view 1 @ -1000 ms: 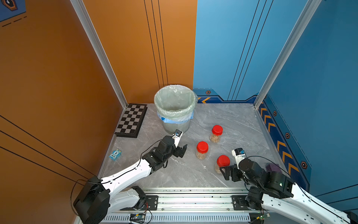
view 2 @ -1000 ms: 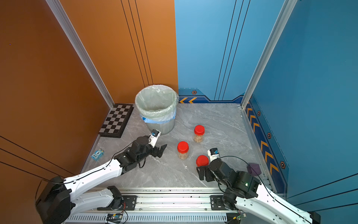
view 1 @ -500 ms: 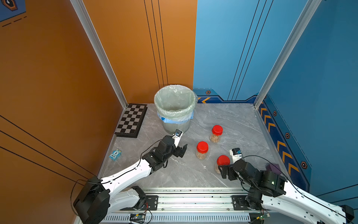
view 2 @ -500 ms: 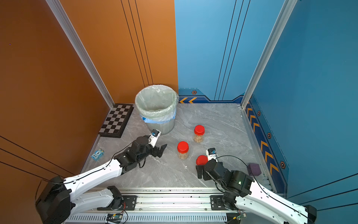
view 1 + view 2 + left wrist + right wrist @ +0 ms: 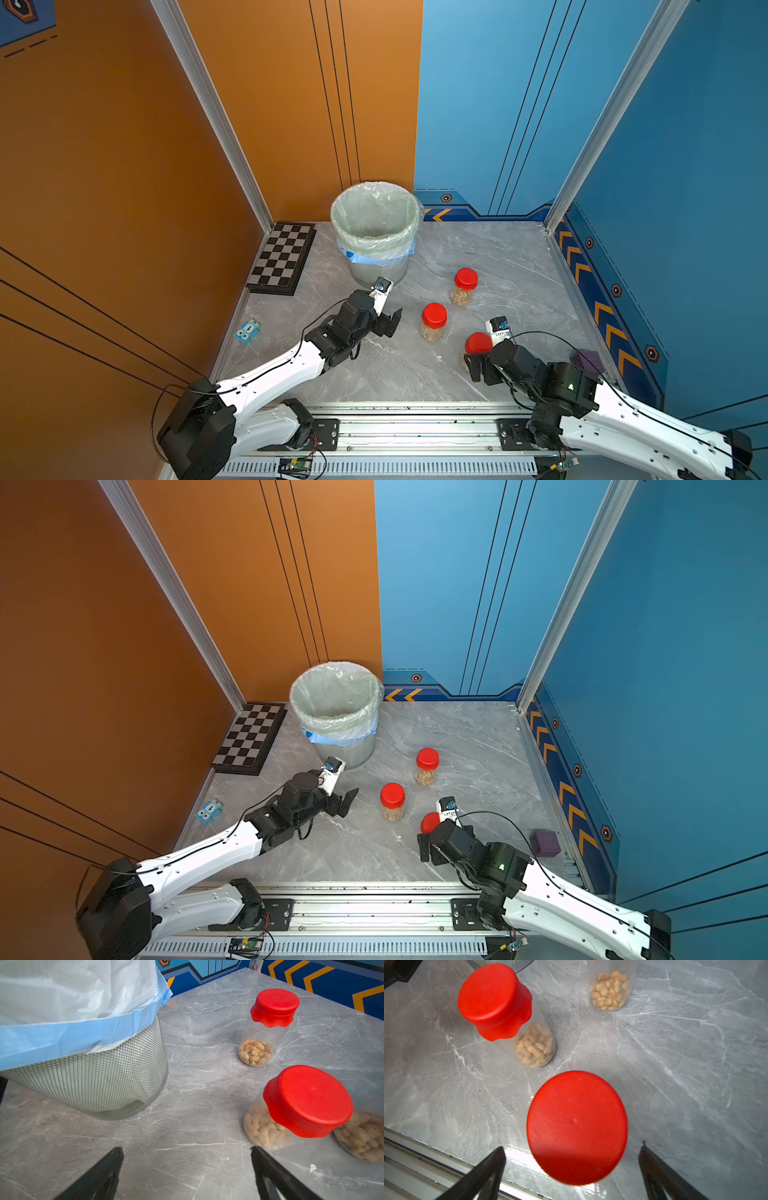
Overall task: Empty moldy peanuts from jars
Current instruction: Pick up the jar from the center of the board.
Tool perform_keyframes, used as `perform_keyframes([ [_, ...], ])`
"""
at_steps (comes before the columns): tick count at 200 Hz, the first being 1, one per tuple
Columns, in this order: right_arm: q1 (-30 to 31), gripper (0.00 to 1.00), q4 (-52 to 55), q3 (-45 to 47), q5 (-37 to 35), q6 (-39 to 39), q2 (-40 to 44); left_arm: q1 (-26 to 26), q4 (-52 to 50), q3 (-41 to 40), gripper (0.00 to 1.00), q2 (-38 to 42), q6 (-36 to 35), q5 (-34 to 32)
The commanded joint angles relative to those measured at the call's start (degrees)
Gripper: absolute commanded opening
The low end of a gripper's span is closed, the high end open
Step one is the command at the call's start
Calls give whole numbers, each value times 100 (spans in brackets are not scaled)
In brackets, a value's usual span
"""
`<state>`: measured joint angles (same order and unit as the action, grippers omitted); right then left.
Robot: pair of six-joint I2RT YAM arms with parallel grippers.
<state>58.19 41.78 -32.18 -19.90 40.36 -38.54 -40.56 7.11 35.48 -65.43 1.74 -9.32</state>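
Only the top views take in the folded chessboard (image 5: 282, 257) in the far left corner and the small blue toy block (image 5: 247, 331) with eyes near the left edge. Next comes the round waste bin (image 5: 376, 272). From above it shows a pale crinkled liner with a blue hem over a grey wall. The left wrist view shows the wall to be wire mesh.

The left claw (image 5: 186, 1150) is spread wide and holds nothing, over bare table (image 5: 498, 257) between the bin and the middle jar (image 5: 433, 322).

The three clear plastic jars stand upright and lidded, near one another but apart. The far jar (image 5: 464, 286) is the furthest back and the near jar (image 5: 577, 1128) is closest to the front rail. The wrist views show what the top views blur: the peanuts (image 5: 255, 1052) are in their shells, heaped in the bottom of each jar, and the matte red lids have wavy skirts.

The right claw (image 5: 571, 1147) is also wide. In the right wrist view the near jar's lid lies between its fingers with a gap on each side, hiding the jar's body. In both top views the right wrist partly covers that jar.

A purple block (image 5: 545, 843) sits by the right wall.

The table is glossy grey marble pattern with white veins. Its walls are orange on the left and blue on the right, with aluminium posts and orange chevrons.
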Motion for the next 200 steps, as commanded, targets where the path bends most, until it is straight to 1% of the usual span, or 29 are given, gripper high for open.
perform_keyframes([
  [1,43,100,-283,41,-326,-220,-246,2,133,39,98,-14,-34,136],
  [52,39,100,-518,171,-495,-244,-553,-5,157,26,98,21,-46,167],
  [139,-196,100,-929,418,-263,-354,-628,-5,170,-31,98,61,-55,141],
  [200,-370,99,-1212,518,-152,-458,-831,-5,175,-56,98,107,-63,97],
])
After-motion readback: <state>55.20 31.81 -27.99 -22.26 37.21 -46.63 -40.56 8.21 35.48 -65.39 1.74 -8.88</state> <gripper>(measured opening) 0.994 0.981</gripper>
